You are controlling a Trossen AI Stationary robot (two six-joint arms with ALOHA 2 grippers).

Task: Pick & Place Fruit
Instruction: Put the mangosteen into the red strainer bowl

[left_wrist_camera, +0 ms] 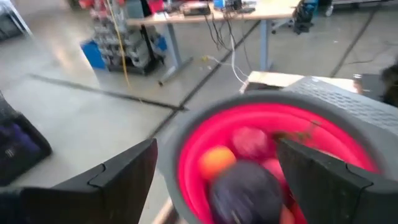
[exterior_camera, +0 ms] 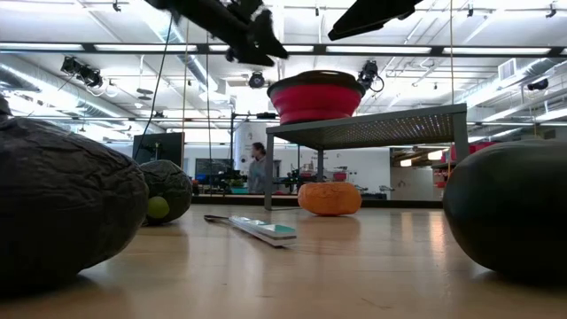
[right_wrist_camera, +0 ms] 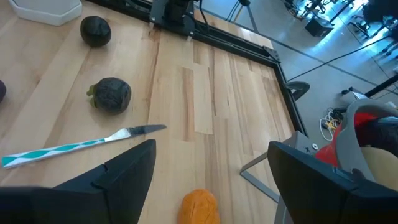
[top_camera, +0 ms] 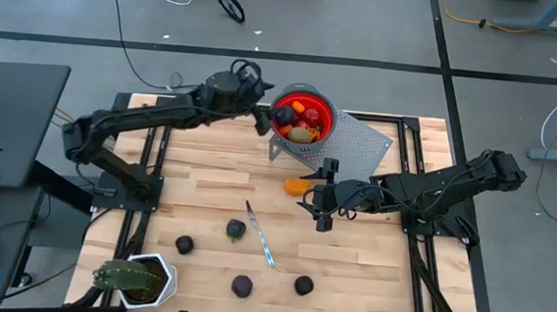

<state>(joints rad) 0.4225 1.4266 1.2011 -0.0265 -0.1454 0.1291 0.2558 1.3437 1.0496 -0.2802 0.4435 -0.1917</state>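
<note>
Above: left gripper [top_camera: 262, 121] open beside red bowl [top_camera: 323, 108] of fruit; right gripper [top_camera: 314, 204] open, empty, poised over orange fruit [top_camera: 298, 187] on surface [top_camera: 208, 185]. Risk: off-centre closure, rolling fruit toward knife [top_camera: 259, 235].

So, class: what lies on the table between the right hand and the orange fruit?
Nothing: in the right wrist view, bare wood separates the open right hand from the orange fruit.
</note>
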